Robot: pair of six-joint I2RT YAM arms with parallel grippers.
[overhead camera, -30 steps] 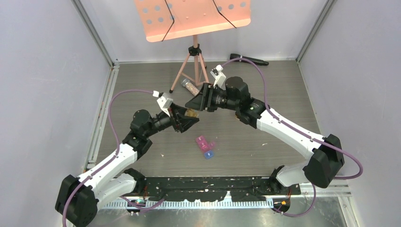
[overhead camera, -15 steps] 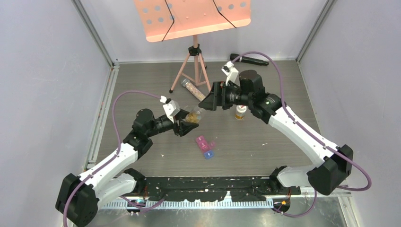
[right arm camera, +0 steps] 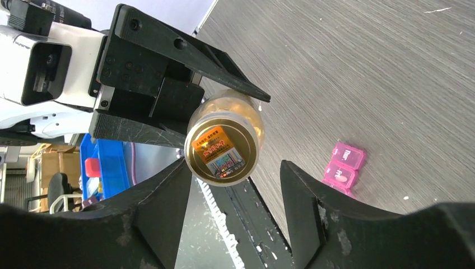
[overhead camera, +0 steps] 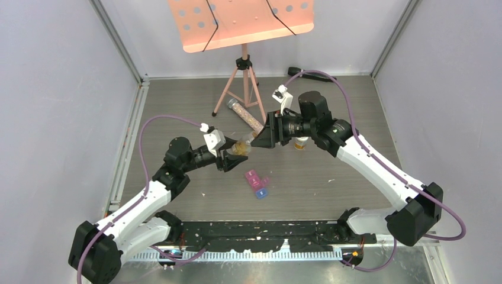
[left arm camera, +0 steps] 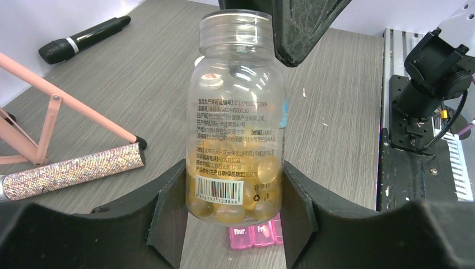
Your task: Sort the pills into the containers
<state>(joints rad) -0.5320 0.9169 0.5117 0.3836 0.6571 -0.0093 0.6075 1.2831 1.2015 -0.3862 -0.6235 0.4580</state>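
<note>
Grey wood-grain tabletop (overhead camera: 355,118), pale walls on three sides. Biggest item on it was the pink music stand (overhead camera: 240,21) on its tripod, at 12 o'clock by the back wall.

My two arms met near the table's centre, wrists angled twd each other. My left gripper (left arm camera: 232,190) was clamped on a clear pill bottle (left arm camera: 238,112), both fingers pressed vs its lower sides. Bottle was held off the table, about a third full of golden softgels, white label w/ barcode facing my left cam, threaded neck pointing away twd my right arm.

My right gripper (right arm camera: 235,168) stood around that far end w/ jaws apart: one finger close beside the bottle, the other w/ a clear gap, so no grip there. That end carried a gold-orange sticker.

Black mic (overhead camera: 312,74) lay at 1 o'clock by the back wall. Speckled bead tube (overhead camera: 245,116) lay at 12 o'clock of the bottle, near the tripod feet.

Pill box (overhead camera: 257,183), a pink-purple-blue strip, lay flat at 6 o'clock of the bottle, apart from both grippers. Small white-topped jar (overhead camera: 301,144) sat at 3 o'clock, half hidden under my right wrist.
</note>
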